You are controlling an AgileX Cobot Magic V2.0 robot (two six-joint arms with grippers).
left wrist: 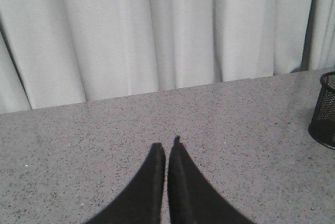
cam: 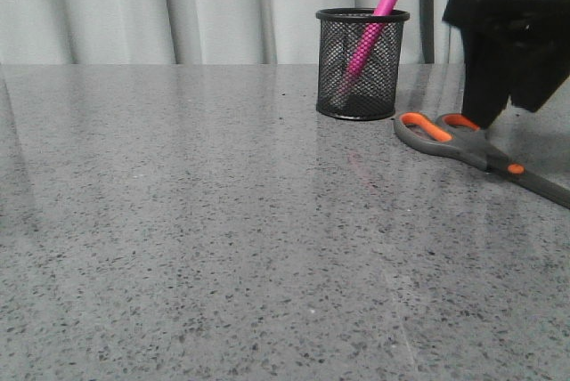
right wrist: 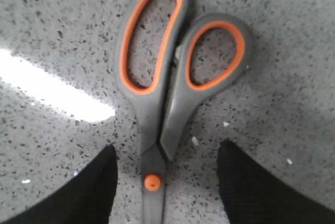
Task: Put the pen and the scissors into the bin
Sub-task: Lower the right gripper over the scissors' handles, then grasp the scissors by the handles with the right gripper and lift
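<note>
The black mesh bin [cam: 362, 64] stands at the back of the table, right of centre, with the pink pen [cam: 368, 41] leaning inside it, cap up. The scissors [cam: 468, 147] lie flat on the table to the bin's right, handles toward the bin. My right gripper [cam: 484, 118] hangs just above their handles. In the right wrist view it is open [right wrist: 166, 150], one finger on each side of the scissors [right wrist: 172, 77] near the orange pivot, touching nothing. My left gripper [left wrist: 166, 145] is shut and empty above bare table; the bin's edge [left wrist: 324, 111] shows to one side.
The speckled grey tabletop [cam: 196, 221] runs back to a pale curtain [cam: 178, 7]. The right arm's black body [cam: 512, 25] fills the upper right of the front view, close beside the bin.
</note>
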